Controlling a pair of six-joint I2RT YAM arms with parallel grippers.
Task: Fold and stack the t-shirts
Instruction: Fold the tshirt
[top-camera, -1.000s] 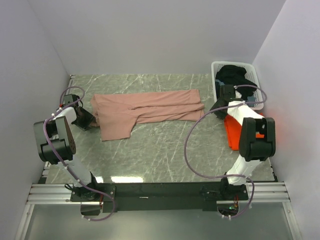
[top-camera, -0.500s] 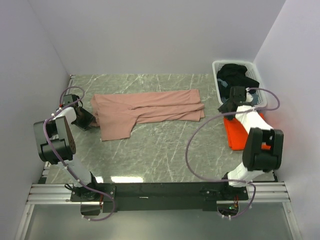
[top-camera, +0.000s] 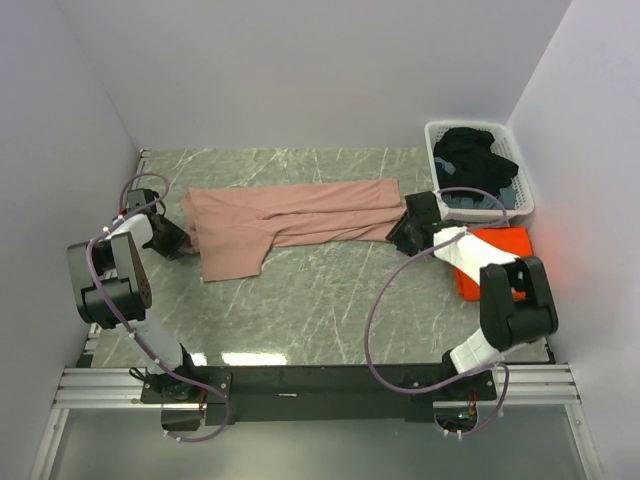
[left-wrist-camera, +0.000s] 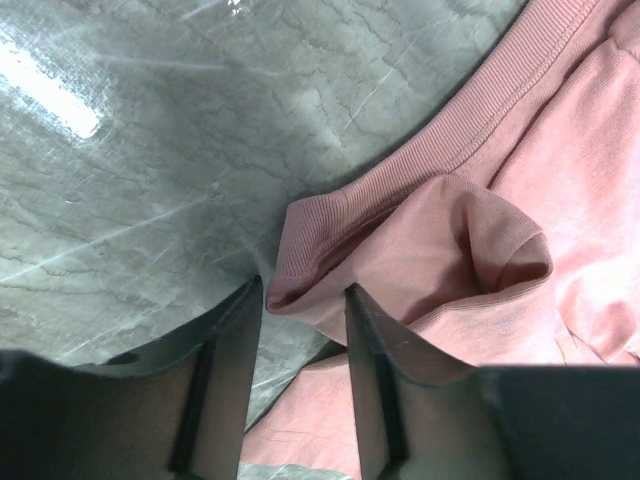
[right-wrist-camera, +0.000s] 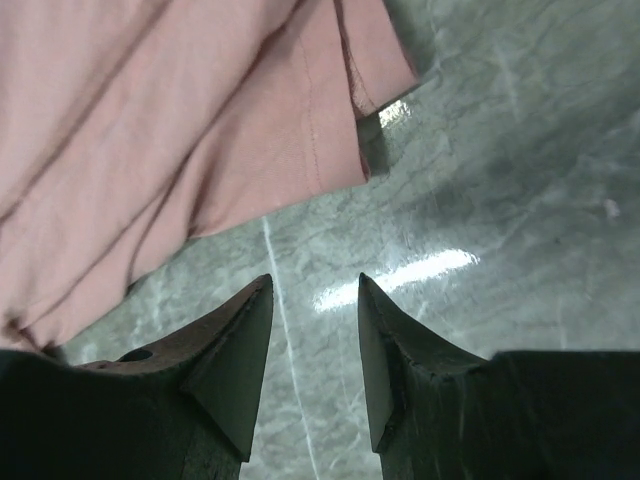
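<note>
The dusty-pink tee lies folded into a long strip across the middle of the table, its graphic hidden. My left gripper is at its left end. In the left wrist view the gripper is open, with a raised fold of the ribbed collar between the fingertips. My right gripper is at the tee's right end. In the right wrist view it is open and empty over bare table, just short of the hem corner. The orange tee lies at the right edge, partly hidden by the right arm.
A white laundry basket with dark clothes stands at the back right corner. Walls close in the table on the left, back and right. The arm bases and a rail run along the near edge.
My right arm swung out toward the basket, then came back left to the pink tee's right end, uncovering more of the orange tee. The left arm and the pink tee have not moved.
</note>
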